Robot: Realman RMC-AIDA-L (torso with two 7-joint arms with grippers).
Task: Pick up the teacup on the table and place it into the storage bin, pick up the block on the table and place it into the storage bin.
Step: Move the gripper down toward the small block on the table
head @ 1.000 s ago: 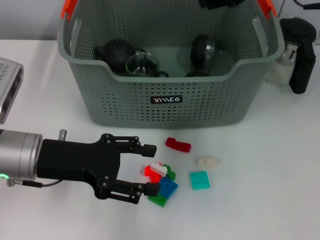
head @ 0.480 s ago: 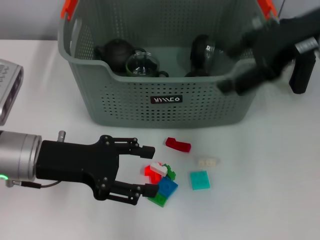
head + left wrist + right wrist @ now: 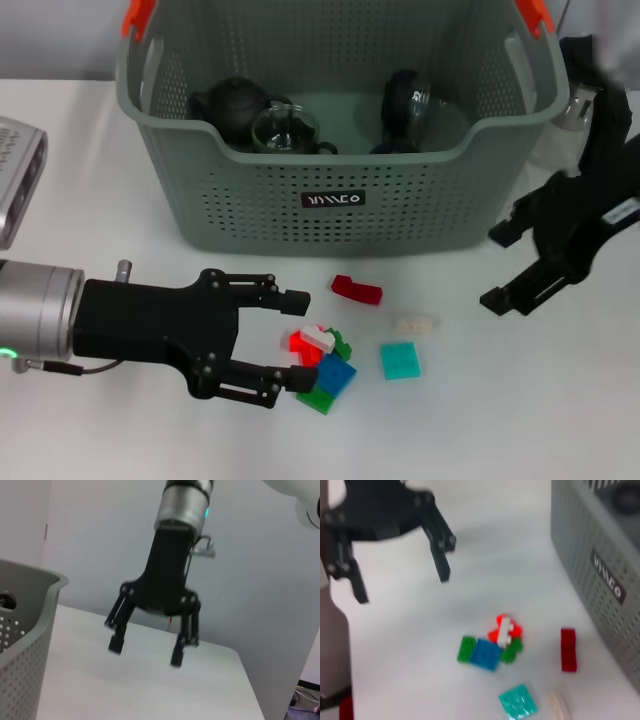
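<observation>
The storage bin [image 3: 335,150] stood at the back of the white table [image 3: 500,400], its black label [image 3: 333,200] facing the robot, and served as the landmark for everything else. Inside it lay a dark teapot [image 3: 232,105], a clear glass teacup [image 3: 284,130] just beside the teapot, and another dark glass-and-black vessel [image 3: 410,100] toward the bin's right wall. In front of the bin, on the table, lay a loose scatter of blocks: a dark red block [image 3: 356,289] nearest the bin's front wall, a pale translucent block [image 3: 415,323] and a teal block [image 3: 399,360] farther out, and a small cluster of red, white, green and blue blocks [image 3: 322,365] farther still. The left gripper [image 3: 300,338] was raised over the table in front of the bin's left half, its fingers spread apart; it clasped nothing. The right gripper [image 3: 505,268] hung off the bin's front right corner, above the table, its fingers wide apart and empty. A black-handled jug [image 3: 598,110] stood beside the bin's right wall.
</observation>
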